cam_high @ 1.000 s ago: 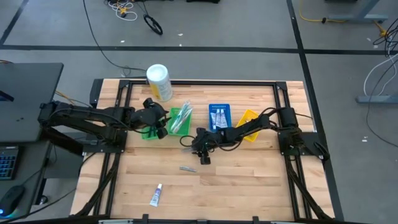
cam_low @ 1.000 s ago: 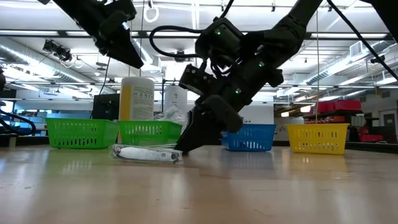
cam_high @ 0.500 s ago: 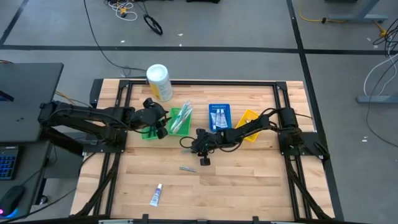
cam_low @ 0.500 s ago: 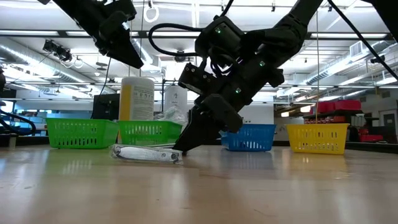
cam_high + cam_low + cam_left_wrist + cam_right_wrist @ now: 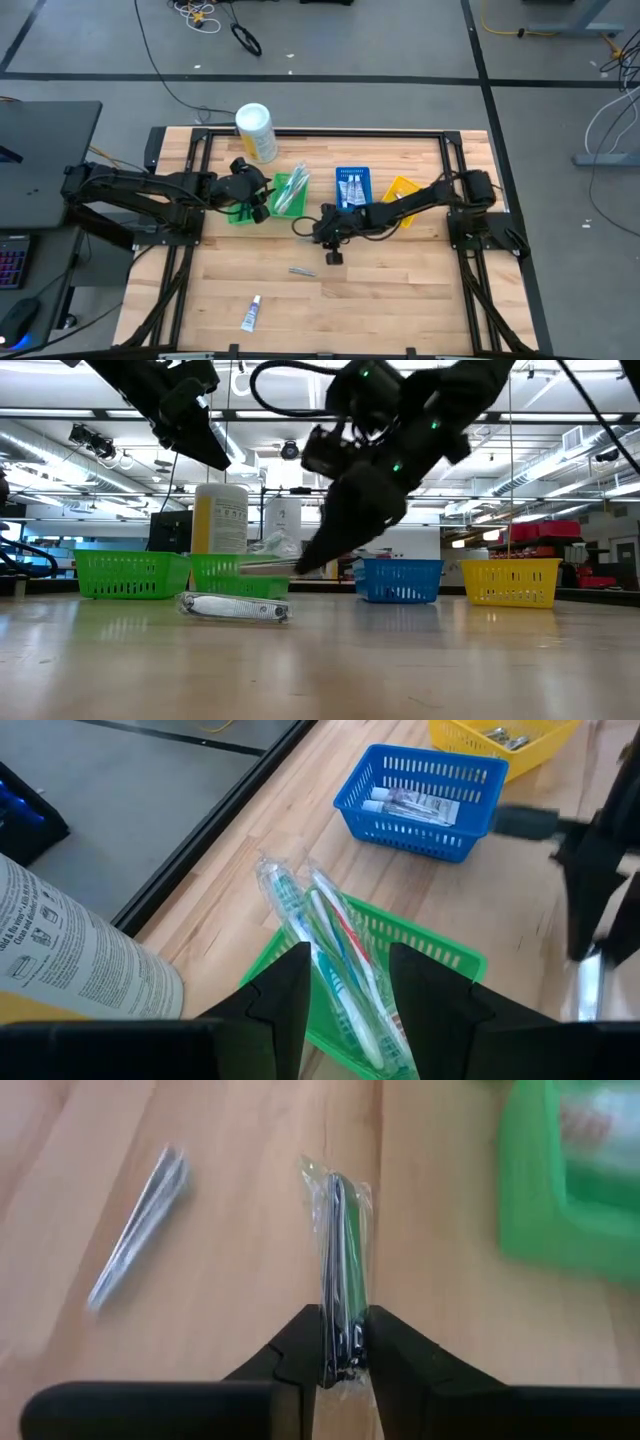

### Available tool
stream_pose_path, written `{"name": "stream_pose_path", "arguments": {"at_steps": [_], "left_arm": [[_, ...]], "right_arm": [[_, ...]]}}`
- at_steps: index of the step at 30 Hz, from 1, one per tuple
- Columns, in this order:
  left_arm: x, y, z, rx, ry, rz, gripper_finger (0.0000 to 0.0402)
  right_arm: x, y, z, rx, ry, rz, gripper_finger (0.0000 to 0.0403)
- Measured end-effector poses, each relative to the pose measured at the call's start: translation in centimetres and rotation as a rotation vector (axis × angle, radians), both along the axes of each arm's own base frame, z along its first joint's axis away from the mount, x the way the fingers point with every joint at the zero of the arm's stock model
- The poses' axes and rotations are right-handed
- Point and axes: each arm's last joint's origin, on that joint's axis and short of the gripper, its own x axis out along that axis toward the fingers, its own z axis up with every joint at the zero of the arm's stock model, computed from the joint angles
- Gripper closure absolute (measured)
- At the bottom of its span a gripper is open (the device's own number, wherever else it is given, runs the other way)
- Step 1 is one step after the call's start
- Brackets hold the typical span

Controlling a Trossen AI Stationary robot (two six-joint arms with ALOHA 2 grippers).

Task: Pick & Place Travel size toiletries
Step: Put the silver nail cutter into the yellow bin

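Wooden planks make up the worktop (image 5: 400, 290), which stands on a grey floor with cables lying about, and along its far half sit a row of small bins: two green bins (image 5: 288, 195), a blue bin (image 5: 352, 186) and a yellow bin (image 5: 400, 190), with a white-and-yellow canister (image 5: 256, 132) behind them. Over the middle of the worktop, the right claw (image 5: 333, 252) is raised clear of the wood and has its two fingers closed tight on a silvery nail clipper in a clear wrapper (image 5: 340, 1280), which sticks out forward from between the fingertips; in the low view this wrapped clipper (image 5: 270, 568) hangs level in the air in front of a green bin. Just beneath and a little nearer the front edge, a silvery piece (image 5: 302, 270) lies flat on the wood, apart from the right claw. A small white tube (image 5: 251, 314) lies on its own near the front left of the worktop, well apart from both arms. The left claw (image 5: 256, 203) hovers beside a green bin with its fingers parted and nothing between them; its wrist view looks down on wrapped toothbrushes (image 5: 330, 960) lying across the green bin. White tubes (image 5: 410, 805) lie in the blue bin, and silvery pieces (image 5: 505, 734) lie in the yellow one.
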Motion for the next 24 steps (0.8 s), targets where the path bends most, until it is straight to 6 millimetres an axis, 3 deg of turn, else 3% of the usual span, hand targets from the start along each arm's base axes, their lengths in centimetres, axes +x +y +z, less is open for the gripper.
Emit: {"name": "stream_pose_path", "arguments": {"at_steps": [7, 15, 19, 24], "left_arm": [[0.0, 0.0, 0.0, 0.0, -0.005, -0.001, 0.0256], [0.0, 0.0, 0.1, -0.001, -0.008, -0.001, 0.0256], [0.1, 0.0, 0.1, -0.001, -0.011, -0.001, 0.0256], [0.1, 0.0, 0.1, -0.002, -0.014, -0.001, 0.0256]], "right_arm": [[-3.2, 0.4, 4.5, -0.04, 0.109, -0.102, 0.0328], [-9.8, 0.4, 9.8, -0.183, 0.252, -0.417, 0.0328], [-13.0, 0.1, 11.2, -0.234, 0.324, -0.594, 0.0328], [-16.3, -0.7, 11.7, -0.228, 0.472, -0.857, 0.0328]]}}
